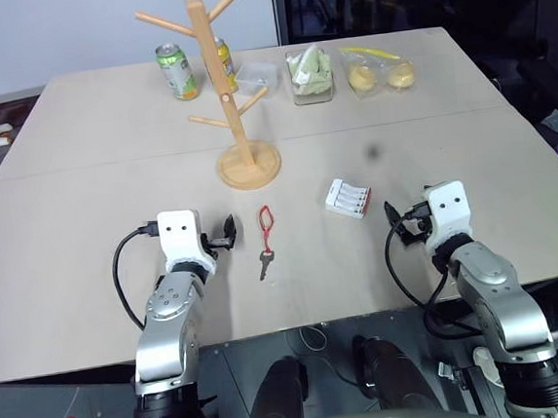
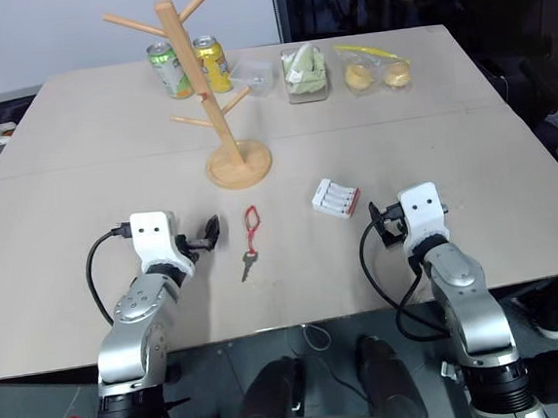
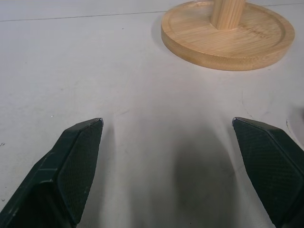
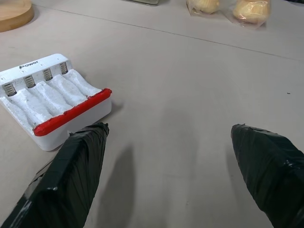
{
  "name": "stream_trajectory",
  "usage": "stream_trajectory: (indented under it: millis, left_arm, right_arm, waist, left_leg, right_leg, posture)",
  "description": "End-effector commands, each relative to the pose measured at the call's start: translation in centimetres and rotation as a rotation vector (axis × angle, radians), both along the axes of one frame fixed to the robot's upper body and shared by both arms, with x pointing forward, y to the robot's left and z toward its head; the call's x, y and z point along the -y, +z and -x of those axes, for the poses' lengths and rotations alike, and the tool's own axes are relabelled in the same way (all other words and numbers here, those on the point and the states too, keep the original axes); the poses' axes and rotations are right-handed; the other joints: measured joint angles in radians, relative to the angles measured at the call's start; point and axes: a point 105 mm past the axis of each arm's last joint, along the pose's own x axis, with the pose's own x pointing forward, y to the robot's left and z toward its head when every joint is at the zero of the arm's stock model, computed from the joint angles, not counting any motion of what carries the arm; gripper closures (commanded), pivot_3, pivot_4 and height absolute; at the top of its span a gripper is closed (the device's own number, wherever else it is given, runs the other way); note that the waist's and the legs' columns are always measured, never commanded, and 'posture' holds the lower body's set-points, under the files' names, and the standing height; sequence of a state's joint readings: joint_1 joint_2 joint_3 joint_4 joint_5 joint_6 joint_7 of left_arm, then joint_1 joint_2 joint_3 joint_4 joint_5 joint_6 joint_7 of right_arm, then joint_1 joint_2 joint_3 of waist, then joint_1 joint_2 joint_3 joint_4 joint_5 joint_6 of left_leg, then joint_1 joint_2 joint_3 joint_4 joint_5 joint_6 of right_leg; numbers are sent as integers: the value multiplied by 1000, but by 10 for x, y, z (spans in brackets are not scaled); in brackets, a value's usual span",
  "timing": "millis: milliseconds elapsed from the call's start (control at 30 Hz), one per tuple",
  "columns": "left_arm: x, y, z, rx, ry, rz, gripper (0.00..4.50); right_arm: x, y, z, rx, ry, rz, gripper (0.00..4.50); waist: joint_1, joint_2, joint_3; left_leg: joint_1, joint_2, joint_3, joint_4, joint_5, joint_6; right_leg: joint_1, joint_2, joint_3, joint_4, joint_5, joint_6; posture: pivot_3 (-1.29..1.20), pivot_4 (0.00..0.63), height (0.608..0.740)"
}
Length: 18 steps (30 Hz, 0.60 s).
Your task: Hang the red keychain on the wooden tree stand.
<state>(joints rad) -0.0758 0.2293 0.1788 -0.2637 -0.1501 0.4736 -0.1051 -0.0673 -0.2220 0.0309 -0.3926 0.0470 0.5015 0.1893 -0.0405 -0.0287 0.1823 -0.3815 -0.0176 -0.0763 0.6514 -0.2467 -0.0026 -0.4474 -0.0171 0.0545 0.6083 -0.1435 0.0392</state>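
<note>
Textured black left claw fingers spread | smooth round-based wooden tree stand

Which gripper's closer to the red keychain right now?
Left. The left gripper sits open just beside the red keychain on the table. The right gripper is also open but farther off, past the white battery pack.

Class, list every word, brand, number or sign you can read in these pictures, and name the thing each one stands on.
"Power" – printed in dark letters at one corner of the white battery holder, seen in the right wrist view.
Green can: it carries print, but too small to read.
Yellow can: its print is too small to read.
Wooden stand: no lettering can be made out on its base.
</note>
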Motion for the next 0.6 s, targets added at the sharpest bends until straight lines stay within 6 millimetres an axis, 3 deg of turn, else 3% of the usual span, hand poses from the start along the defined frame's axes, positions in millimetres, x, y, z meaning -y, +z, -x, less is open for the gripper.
stream_trajectory:
  millis: [33,233,367,600]
  left_arm:
    - [-6,18,1,55,-28,8,0]
    - [-19,71,-1,103,-340,-8,0]
    - [12,101,11,88,-678,-63,0]
    - [48,110,28,9,-1002,-165,0]
  right_arm:
    - [-1,19,1,65,12,-3,91]
    - [-3,37,4,-11,66,-168,91]
    - [-10,42,2,-152,74,-308,91]
    - [-32,48,-6,-315,113,-415,91]
  waist:
    - [0,0,0]
    - [-2,0,0]
    - [-1,0,0]
    - [-3,1,1]
  left_leg:
    - [0,0,0,0,0,0]
    - [0,2,-1,0,0,0]
    - [0,1,-1,0,0,0]
    - [-1,1,-1,0,0,0]
  right_leg:
    - [0,0,0,0,0,0]
    - [0,2,-1,1,0,0]
    - [0,1,-2,1,0,0]
    - [-1,1,-2,0,0,0]
  posture:
    - [0,150,740]
    - [0,150,740]
    - [0,150,740]
    - [0,150,740]
